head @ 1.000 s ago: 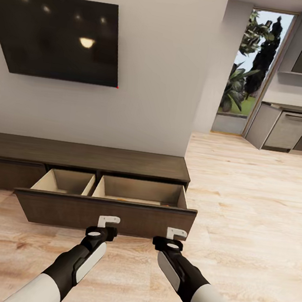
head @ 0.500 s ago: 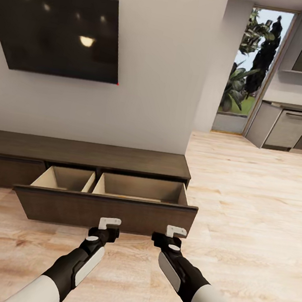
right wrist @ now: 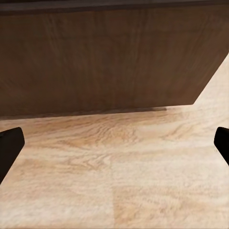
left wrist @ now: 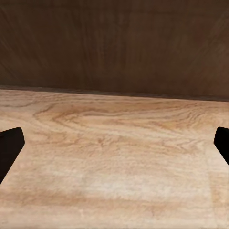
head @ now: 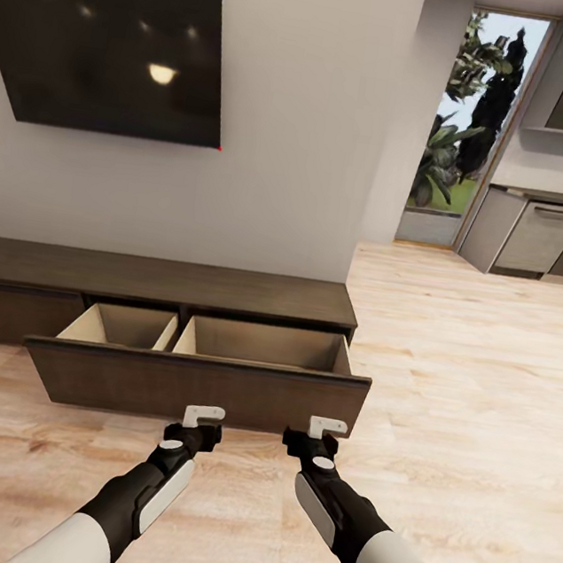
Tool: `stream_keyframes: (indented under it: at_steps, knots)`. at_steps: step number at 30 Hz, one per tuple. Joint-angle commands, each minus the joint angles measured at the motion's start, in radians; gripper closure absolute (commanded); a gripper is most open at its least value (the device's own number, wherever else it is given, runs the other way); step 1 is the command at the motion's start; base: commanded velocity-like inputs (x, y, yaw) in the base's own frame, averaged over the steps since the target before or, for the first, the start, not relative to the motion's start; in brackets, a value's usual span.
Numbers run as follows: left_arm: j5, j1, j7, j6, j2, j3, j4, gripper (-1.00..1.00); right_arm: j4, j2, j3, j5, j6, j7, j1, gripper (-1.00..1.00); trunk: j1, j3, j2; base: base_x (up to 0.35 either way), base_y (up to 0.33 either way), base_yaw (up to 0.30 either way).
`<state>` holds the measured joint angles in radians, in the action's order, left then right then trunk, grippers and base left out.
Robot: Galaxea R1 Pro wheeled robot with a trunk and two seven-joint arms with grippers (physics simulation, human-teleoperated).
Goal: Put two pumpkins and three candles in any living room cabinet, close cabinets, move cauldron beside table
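Wall (head: 292, 140): pale grey, plain, behind the cabinet.

Floor (head: 446, 385): light wood planks, running back to a kitchen with grey units (head: 538, 241) and a glazed door (head: 468, 129) showing greenery.

TV (head: 117, 52): black screen, mounted on the wall above the cabinet.

Cabinet (head: 156, 280): long, low, dark brown, against the wall. Its wide drawer (head: 195, 386) is pulled partway out, two pale beige compartments showing, split by a divider; their floors are hidden behind the drawer front. Further closed front at the far left.

Left arm (head: 140, 494): black and white, reaching forward just above the floor. Left gripper (head: 203, 415) sits right before the drawer front, near its middle; fingertips (left wrist: 9, 148) spread wide at the edges of the wrist view, nothing between them.

Right arm (head: 346, 523): likewise. Right gripper (head: 327, 428) sits before the drawer front towards its right end; fingertips (right wrist: 9, 145) also spread wide, holding nothing. Contact with the drawer front cannot be told for either.
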<state>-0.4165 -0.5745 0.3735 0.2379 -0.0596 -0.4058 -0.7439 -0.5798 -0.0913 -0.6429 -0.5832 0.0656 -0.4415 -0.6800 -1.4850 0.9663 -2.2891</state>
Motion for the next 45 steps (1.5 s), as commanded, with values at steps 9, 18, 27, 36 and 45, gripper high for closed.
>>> stream_keyframes:
  at_steps: [9, 18, 27, 36, 45]
  knots:
    - [-0.008, -0.001, 0.01, 0.0, 0.001, -0.001, -0.002, -1.0, -0.001, 0.001, -0.006, -0.005, -0.009, -0.006, -0.001, -1.0, -0.034, 0.029, -0.064, 0.0, 0.0, 0.0]
    - [-0.01, -0.001, 0.01, -0.027, 0.002, -0.001, -0.002, -1.0, 0.054, -0.003, -0.006, 0.0, -0.058, -0.005, -0.001, -1.0, -0.069, 0.057, -0.127, 0.0, 0.0, 0.0]
    - [-0.01, -0.001, 0.01, -0.028, 0.003, -0.002, -0.001, -1.0, 0.06, -0.003, -0.005, 0.0, -0.06, -0.005, -0.001, -1.0, -0.103, 0.086, -0.19, 0.0, 0.0, 0.0]
    - [-0.009, -0.001, 0.01, -0.029, 0.002, -0.005, -0.001, -1.0, 0.061, -0.002, -0.005, -0.001, -0.06, -0.005, -0.001, -1.0, -0.116, 0.103, -0.211, 0.0, 0.0, 0.0]
    - [-0.014, -0.001, 0.014, -0.028, 0.001, -0.009, -0.001, -1.0, 0.061, -0.002, -0.004, -0.002, -0.059, -0.005, -0.001, -1.0, -0.116, 0.103, -0.211, 0.128, 0.024, 0.0]
